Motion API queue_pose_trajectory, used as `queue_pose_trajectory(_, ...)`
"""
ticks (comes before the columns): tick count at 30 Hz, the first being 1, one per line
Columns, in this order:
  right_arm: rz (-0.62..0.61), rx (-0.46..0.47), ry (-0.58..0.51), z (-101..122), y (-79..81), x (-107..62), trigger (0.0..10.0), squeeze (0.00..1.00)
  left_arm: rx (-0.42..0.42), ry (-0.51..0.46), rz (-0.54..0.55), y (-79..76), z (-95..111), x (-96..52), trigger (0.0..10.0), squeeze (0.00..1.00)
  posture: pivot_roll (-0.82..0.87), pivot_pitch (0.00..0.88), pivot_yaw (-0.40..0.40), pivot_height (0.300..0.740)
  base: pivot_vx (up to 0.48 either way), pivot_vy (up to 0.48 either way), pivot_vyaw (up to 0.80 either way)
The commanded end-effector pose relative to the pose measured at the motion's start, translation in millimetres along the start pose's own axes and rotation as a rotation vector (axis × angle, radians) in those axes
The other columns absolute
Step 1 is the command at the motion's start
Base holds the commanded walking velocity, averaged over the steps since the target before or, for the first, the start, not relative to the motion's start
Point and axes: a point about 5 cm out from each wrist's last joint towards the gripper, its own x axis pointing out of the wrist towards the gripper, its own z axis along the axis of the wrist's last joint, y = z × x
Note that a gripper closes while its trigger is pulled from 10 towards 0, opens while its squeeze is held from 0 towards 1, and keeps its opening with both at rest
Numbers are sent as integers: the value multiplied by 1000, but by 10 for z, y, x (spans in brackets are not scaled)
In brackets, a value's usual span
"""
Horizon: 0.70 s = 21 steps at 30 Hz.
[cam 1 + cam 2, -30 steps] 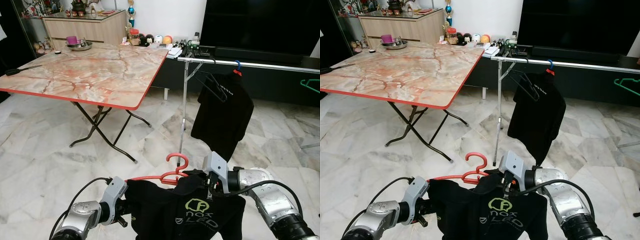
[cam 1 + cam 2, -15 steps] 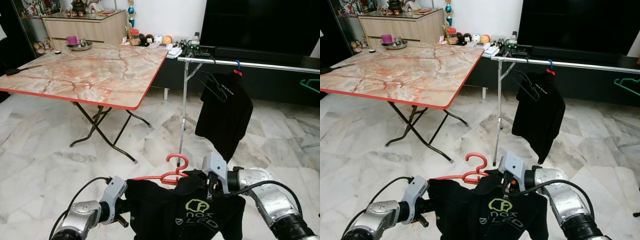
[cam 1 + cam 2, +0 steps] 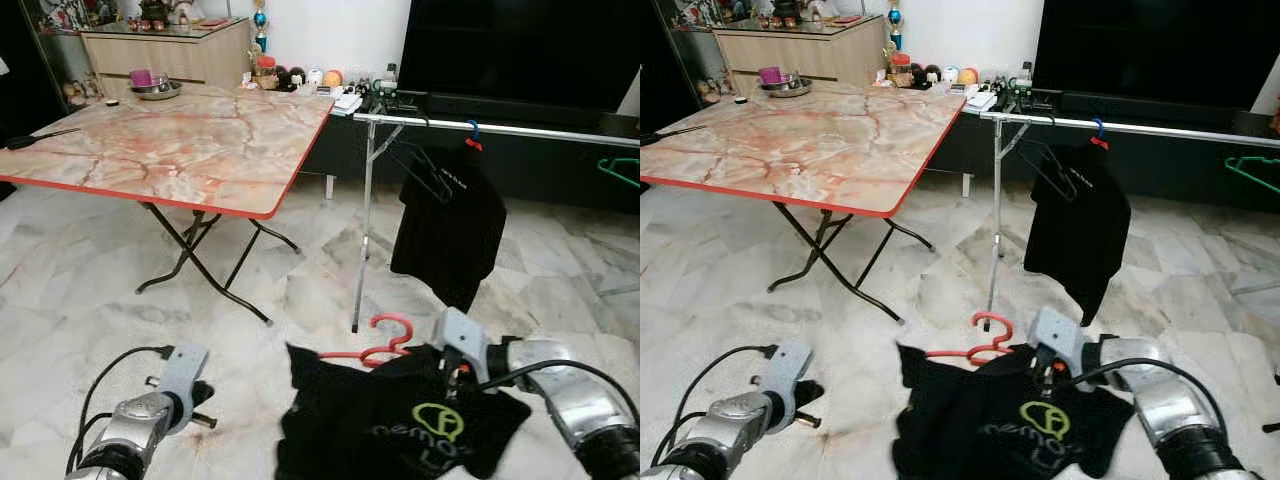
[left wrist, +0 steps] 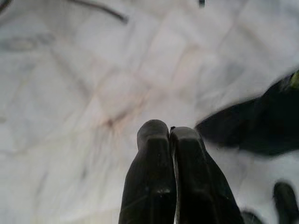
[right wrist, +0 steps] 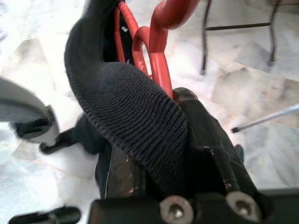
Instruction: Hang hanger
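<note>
My right tool (image 5: 163,100) clamps the light, stiff red hanger (image 3: 385,340) at its neck, its soft black shirt (image 3: 400,435) swinging, while my left tool (image 4: 169,140) is closed on nothing.

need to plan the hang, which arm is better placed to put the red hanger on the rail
Right. The right tool grips the red hanger with the black shirt, on the side of the rail. The left tool is shut on nothing, away from the shirt.
</note>
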Motion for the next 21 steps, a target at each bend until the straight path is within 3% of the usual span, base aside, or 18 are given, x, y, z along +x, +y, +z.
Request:
queue_pose_trajectory(1, -60, 10, -46, 62, -88, -56, 10000, 0, 71, 58, -73, -99, -66, 21, 0, 0, 105, 0, -36, 740, 0, 0, 0)
queue_pose_trajectory(2, -76, 19, -86, 105, -112, -63, 10000, 0, 135, 57, -151, -181, -72, 28, 0, 0, 107, 0, -36, 740, 0, 0, 0)
queue_pose_trajectory(5, -56, 29, -125, 153, -95, -54, 10000, 0, 145, 30, -203, -230, -24, 32, 0, 0, 111, 0, -37, 740, 0, 0, 0)
queue_pose_trajectory(11, 12, -18, -59, 106, -12, 23, 10000, 0, 157, -123, -341, -334, 140, 3, 0, 0, 115, 0, -37, 740, 0, 0, 0)
queue_pose_trajectory(13, 51, -34, -52, 106, 29, 43, 10000, 0, 177, -135, -371, -353, 147, -8, 9725, 0, 115, 0, -37, 740, 0, 0, 0)
queue_pose_trajectory(15, 90, -53, -40, 101, 64, 52, 10000, 0, 191, -140, -414, -381, 136, -21, 10000, 0, 118, 0, -39, 740, 0, 0, 0)
queue_pose_trajectory(16, 111, -68, -23, 88, 80, 53, 10000, 0, 181, -149, -432, -396, 138, -26, 10000, 973, 116, 0, -39, 740, 0, 0, 0)
queue_pose_trajectory(21, 251, -147, 17, 80, 124, -20, 10000, 0, 199, -113, -551, -436, 43, -76, 10000, 1000, 121, 0, -53, 740, 0, 0, 0)
